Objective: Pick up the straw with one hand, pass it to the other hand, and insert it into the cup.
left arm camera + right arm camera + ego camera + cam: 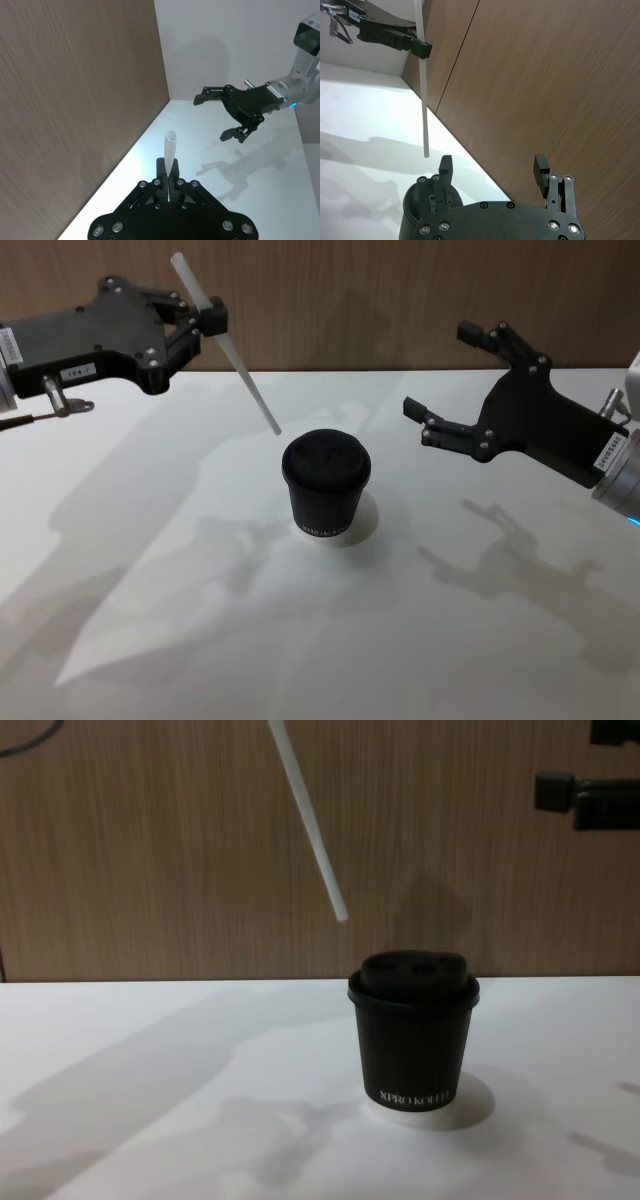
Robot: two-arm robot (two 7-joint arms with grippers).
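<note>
White, long, thin and straight, the straw [240,365] is hanging clear of the pale worktop [150,640]. It is slanting from its top near the far left corner down to a free tip just above and left of the small black lidded paper cup [326,485], which is standing mid-worktop. The black blocky left claw [205,318] is clamping it near the top. The black two-finger right claw [445,370], on a silver wrist [622,475], is hovering spread and empty toward the right edge. The straw's bare lower length is lying to its left.
</note>
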